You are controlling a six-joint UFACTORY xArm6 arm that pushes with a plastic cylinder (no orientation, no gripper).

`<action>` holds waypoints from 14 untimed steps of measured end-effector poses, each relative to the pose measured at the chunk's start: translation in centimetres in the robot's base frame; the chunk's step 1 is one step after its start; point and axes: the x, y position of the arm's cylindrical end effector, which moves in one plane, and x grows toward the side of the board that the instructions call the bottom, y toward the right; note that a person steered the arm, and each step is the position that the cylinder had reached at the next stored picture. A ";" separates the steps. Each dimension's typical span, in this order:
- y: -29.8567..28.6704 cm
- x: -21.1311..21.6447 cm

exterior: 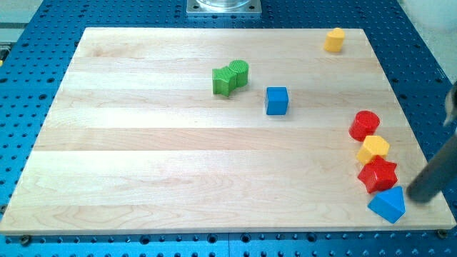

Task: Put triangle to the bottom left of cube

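Observation:
The blue triangle [387, 205] lies near the board's bottom right corner. The blue cube [276, 100] sits right of the board's middle, in its upper half, far up and left of the triangle. My tip [416, 197] is at the lower end of the dark rod at the view's right edge. It is just right of the triangle and slightly above it, close to it; I cannot tell whether they touch.
A red star [377, 175], a yellow block [373, 149] and a red cylinder [365, 125] stand in a column just above the triangle. Two green blocks [230, 77] touch each other left of the cube. A yellow block [333, 40] sits at the top right. The wooden board [143, 157] lies on a blue perforated table.

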 end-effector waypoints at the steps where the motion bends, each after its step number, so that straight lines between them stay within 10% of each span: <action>1: -6.3 1.0; 4: -20.1 -5.3; 5: -24.6 0.9; 10: -14.0 -2.2; 12: -18.9 -10.2; 14: -20.5 -7.8</action>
